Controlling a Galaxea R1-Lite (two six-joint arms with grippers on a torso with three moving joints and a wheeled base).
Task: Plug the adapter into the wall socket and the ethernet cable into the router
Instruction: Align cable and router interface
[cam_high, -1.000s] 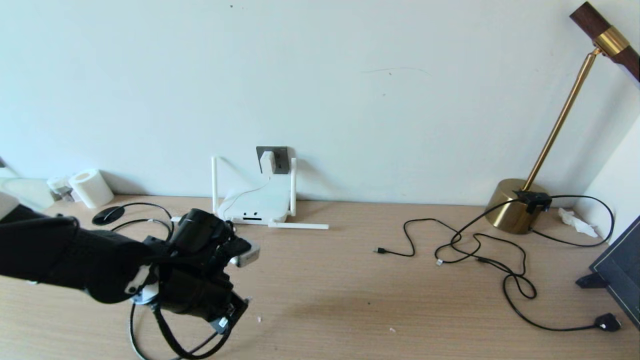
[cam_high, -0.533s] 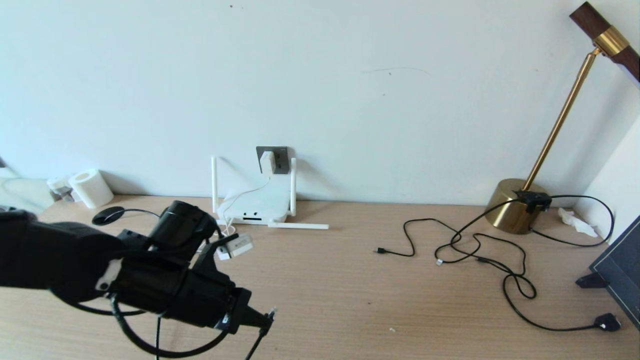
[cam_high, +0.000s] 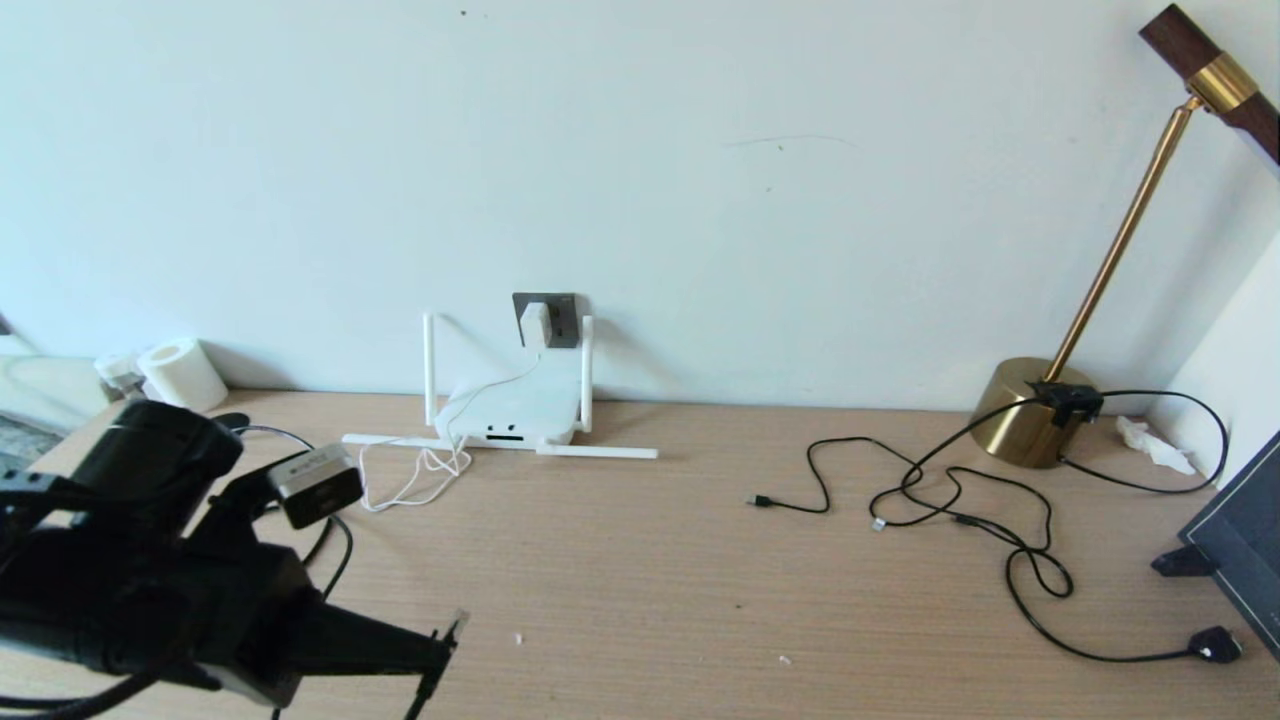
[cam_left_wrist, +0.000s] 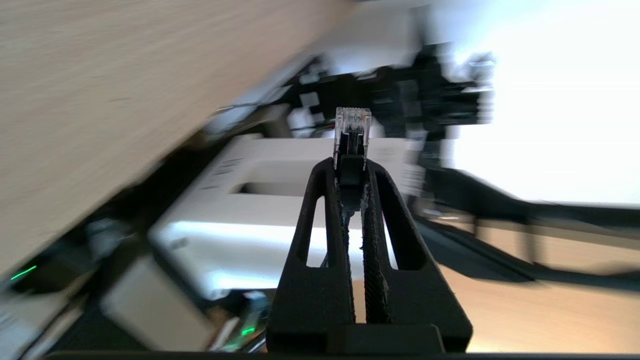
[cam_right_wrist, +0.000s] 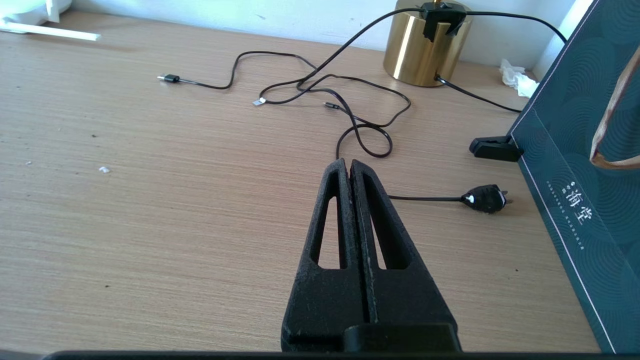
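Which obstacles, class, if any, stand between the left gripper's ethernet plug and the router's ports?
Probably none: the left gripper holds the ethernet cable, with only bare desk toward the router.

- The left arm (cam_high: 130, 570) is cut off by the head view's left and bottom edges, and the ethernet cable (cam_high: 425, 685) leaves by the bottom edge.
- Behind the ethernet plug, the left wrist view smears into blur (only pale and dark shapes).
- The wall socket (cam_high: 558, 312) is partly covered by the adapter (cam_high: 535, 325); its pin holes are too small to tell.
- The lamp (cam_high: 1215, 75) is cropped at the right edge.
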